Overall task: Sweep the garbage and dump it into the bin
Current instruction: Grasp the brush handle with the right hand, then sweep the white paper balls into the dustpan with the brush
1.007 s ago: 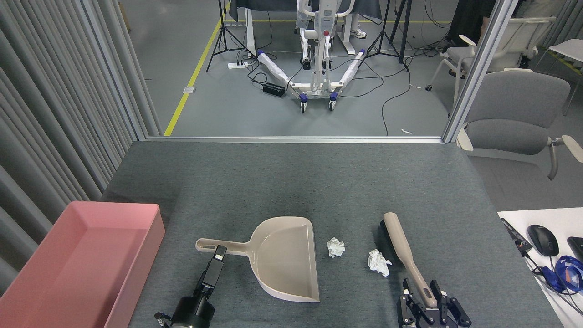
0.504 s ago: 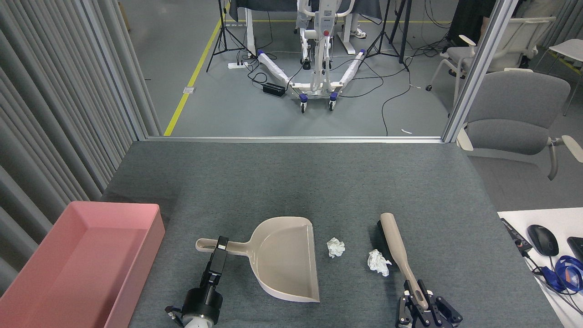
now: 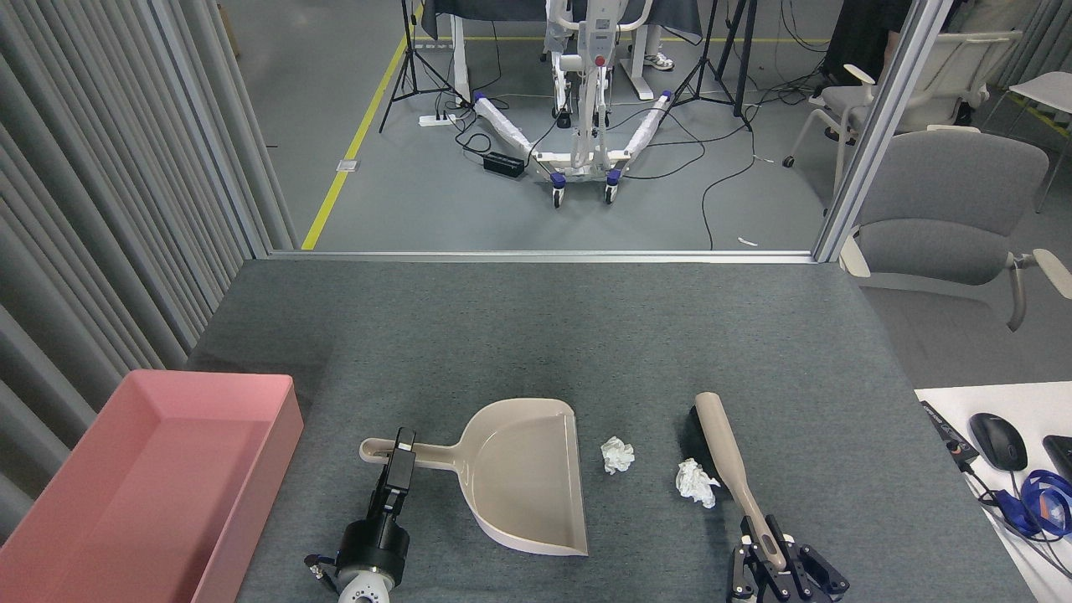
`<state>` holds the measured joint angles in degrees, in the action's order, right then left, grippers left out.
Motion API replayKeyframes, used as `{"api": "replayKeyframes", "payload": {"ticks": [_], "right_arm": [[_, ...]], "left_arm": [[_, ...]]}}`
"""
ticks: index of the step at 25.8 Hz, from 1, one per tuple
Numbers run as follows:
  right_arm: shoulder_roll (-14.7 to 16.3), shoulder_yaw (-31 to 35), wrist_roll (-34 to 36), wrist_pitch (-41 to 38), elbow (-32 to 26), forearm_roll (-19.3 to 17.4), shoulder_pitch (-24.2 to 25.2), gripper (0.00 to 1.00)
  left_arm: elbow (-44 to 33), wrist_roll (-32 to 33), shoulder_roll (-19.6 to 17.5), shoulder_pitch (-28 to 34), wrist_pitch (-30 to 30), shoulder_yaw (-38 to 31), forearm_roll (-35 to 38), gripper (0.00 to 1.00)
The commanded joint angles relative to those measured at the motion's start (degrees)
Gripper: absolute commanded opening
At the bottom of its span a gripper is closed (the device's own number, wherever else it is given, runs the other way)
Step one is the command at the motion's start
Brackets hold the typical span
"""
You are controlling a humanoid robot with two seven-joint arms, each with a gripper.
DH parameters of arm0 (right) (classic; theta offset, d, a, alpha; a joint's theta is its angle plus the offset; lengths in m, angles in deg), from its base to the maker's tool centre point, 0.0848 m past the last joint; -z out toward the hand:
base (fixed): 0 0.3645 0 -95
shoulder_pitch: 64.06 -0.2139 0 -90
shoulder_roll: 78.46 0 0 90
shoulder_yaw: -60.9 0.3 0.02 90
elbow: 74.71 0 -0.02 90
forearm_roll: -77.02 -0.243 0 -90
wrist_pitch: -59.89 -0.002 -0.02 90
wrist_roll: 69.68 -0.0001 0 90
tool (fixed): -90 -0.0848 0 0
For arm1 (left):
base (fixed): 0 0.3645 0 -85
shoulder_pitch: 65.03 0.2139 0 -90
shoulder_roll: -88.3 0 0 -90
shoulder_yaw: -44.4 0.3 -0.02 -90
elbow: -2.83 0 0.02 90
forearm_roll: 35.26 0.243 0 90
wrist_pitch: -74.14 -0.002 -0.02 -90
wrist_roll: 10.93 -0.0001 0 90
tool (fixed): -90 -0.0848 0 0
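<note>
- Bin [image 3: 159, 477]: pink straight-walled tub at the table's left edge.
- Left gripper [image 3: 400, 456]: now at the beige dustpan [image 3: 523, 473] handle (grip unclear).
- Garbage: wad [image 3: 617, 455] beside the dustpan's mouth, second wad [image 3: 695, 483] touching the brush [image 3: 727, 461].
- Right gripper [image 3: 775, 557]: clamped on the brush handle, drawn slightly nearer.

Beige dustpan [image 3: 523, 473] on grey table [image 3: 536, 335], two tissue wads [image 3: 617, 455] beside its mouth, left gripper [image 3: 400, 456] at its handle, right gripper [image 3: 775, 553] holding brush [image 3: 727, 456], pink bin [image 3: 142, 486] far left.
</note>
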<state>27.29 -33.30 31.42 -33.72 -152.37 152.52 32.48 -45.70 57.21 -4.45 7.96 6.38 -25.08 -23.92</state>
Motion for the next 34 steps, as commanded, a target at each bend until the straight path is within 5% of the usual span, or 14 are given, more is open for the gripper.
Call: {"api": "replayKeyframes", "payload": {"ticks": [1,8,21,26,34], "right_arm": [[0.1,0.2,0.0,-0.1,-0.4,0.0,-0.1,0.00],[0.4,3.8,-0.1,-3.3,-2.4,0.0,0.9,0.00],[2.3,6.9,-0.4,-3.9,-5.3,-0.2,6.4,0.00],[-0.5,6.8,-0.6,-5.1,-8.1,3.1,10.7,0.00],[-1.5,2.6,-2.0,-4.3,-7.7,3.2,8.5,0.00]], "left_arm": [[0.6,-0.9,-0.1,-0.3,-0.2,0.0,0.0,0.57],[2.1,-1.0,-0.1,-1.1,-0.4,0.0,0.0,0.48],[2.0,-1.0,-0.2,-1.0,0.9,0.0,2.9,0.00],[2.0,-1.0,-0.2,-0.9,2.7,-0.2,2.8,0.00],[2.2,-0.9,0.0,-0.9,2.7,-0.1,2.7,0.00]]}}
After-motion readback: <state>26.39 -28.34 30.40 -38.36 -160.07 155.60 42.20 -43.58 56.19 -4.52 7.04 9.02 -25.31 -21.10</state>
